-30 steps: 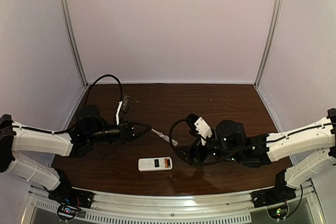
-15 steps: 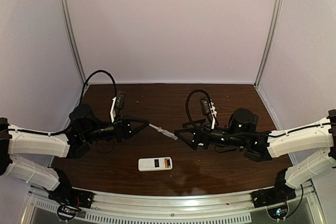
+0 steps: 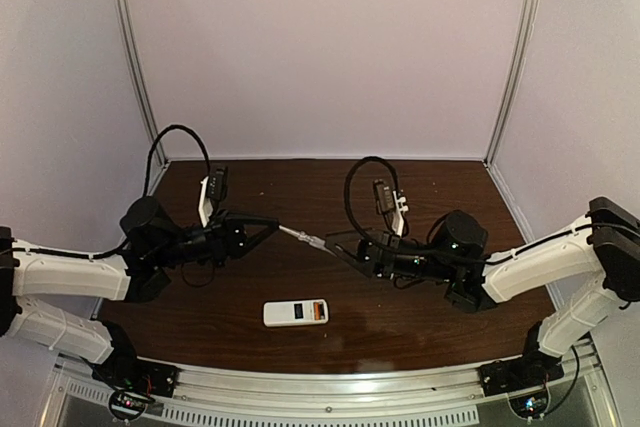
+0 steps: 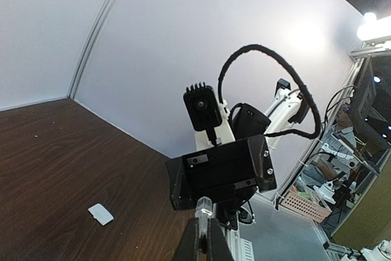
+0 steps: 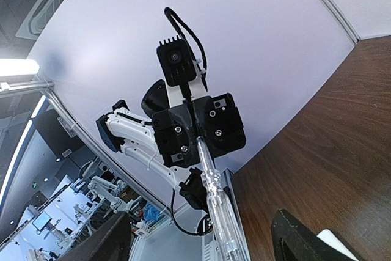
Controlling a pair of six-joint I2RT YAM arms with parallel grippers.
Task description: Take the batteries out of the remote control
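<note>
The remote control (image 3: 296, 312) lies flat on the table near the front, its red-orange panel at the right end. No batteries show in any view. My left gripper (image 3: 273, 230) is shut on a long screwdriver with a clear handle (image 3: 303, 238) and holds it level above the table, pointing right. In the left wrist view the fingers (image 4: 190, 244) pinch it. My right gripper (image 3: 332, 243) is open at the screwdriver's free end. In the right wrist view the screwdriver (image 5: 217, 207) runs between my wide-apart fingers (image 5: 107, 242), untouched.
A small white square cover piece (image 4: 101, 214) lies on the brown table (image 3: 420, 187) under the grippers. White walls and metal posts close in the back and sides. A white corner (image 5: 333, 240) shows at the bottom of the right wrist view.
My right gripper has risen from beside the remote and swung left to face the screwdriver's end. My left gripper has drawn back and up a little, still holding the screwdriver.
</note>
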